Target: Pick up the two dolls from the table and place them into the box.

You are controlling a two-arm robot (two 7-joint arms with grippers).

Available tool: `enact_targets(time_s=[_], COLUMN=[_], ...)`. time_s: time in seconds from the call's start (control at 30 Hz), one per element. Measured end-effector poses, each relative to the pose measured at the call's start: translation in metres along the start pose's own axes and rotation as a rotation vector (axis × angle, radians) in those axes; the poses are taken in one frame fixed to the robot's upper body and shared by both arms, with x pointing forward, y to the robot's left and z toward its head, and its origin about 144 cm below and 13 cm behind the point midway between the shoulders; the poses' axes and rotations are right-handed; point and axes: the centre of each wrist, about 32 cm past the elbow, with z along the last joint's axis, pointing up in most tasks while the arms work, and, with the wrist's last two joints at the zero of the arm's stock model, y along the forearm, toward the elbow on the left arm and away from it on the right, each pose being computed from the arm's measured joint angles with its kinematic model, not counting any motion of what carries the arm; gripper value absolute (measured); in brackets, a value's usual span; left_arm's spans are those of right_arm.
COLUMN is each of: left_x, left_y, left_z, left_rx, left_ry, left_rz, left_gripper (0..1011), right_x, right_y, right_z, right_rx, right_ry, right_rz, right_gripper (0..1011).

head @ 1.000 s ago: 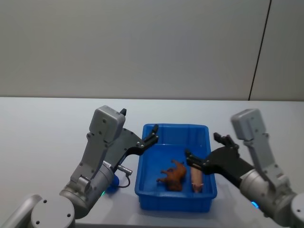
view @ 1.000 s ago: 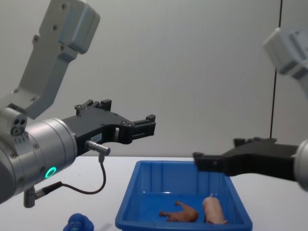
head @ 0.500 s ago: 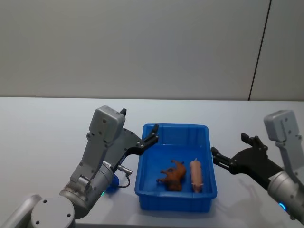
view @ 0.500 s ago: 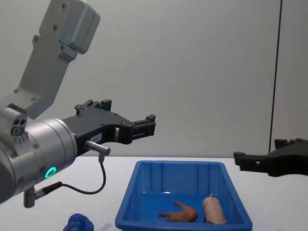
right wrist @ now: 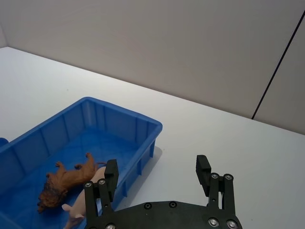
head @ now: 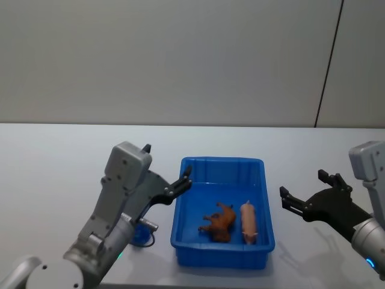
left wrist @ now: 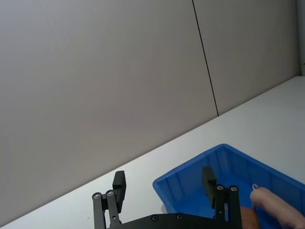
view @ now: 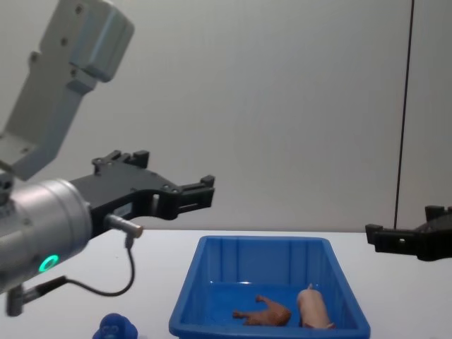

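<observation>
Your left tool and right tool have backed off the bright blue plastic bin, jaws apart; lumpy brown doll, stubby pink doll inside.

Grey arm shells; black left gripper and right gripper; green light

A plain grey wall is seen across the back, split toward the right by a thin dark vertical seam. A pale matt table is set against it along a straight line. Everything is lit softly and evenly.
</observation>
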Motion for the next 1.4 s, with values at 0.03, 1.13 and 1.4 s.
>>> enact_targets(time_s=[0.03,1.13,1.4], left_x=[0.000,0.020,0.036], left_y=[0.003,0.068,0.059], left_z=[0.000,-0.042,-0.057], left_rx=[0.004,0.174,0.194], left_ry=[-0.001,0.157,0.163], left_rz=[0.003,0.006,-0.015], left_gripper=[1001,1001,1001], right_x=[0.001,0.005,0.005], right_y=[0.000,-0.003,-0.004], right_z=[0.000,-0.002,-0.002], right_rx=[0.000,-0.002,-0.002], right_ry=[0.000,0.001,0.001], right_rz=[-0.001,-0.011,-0.011], right_gripper=[1004,1003,1003])
